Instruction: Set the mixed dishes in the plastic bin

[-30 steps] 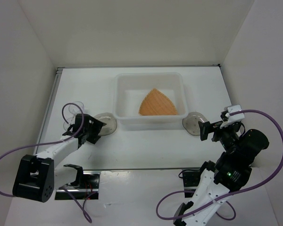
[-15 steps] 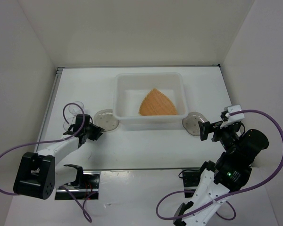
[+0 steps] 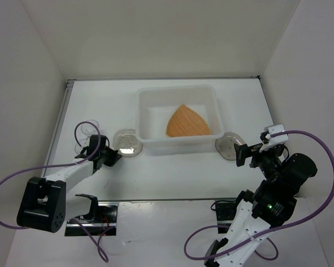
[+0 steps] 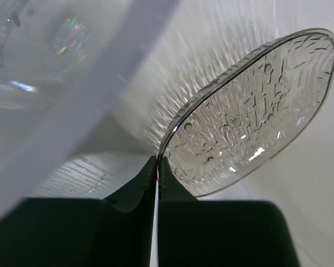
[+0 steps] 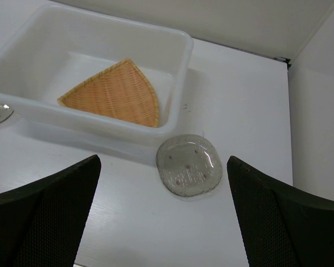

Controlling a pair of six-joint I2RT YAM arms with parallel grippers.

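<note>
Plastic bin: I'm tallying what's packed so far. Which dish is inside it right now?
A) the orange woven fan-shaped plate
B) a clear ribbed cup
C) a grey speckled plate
A: the orange woven fan-shaped plate lies on the floor of the plastic bin, while the left grey speckled plate and the right grey speckled plate are outside it, by its near corners.

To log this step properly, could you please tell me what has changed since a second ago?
The left fingers closed onto the rim of the left grey plate, which shifted slightly. The right fingers stayed open near the right grey plate; the woven plate remains in the bin.
</note>
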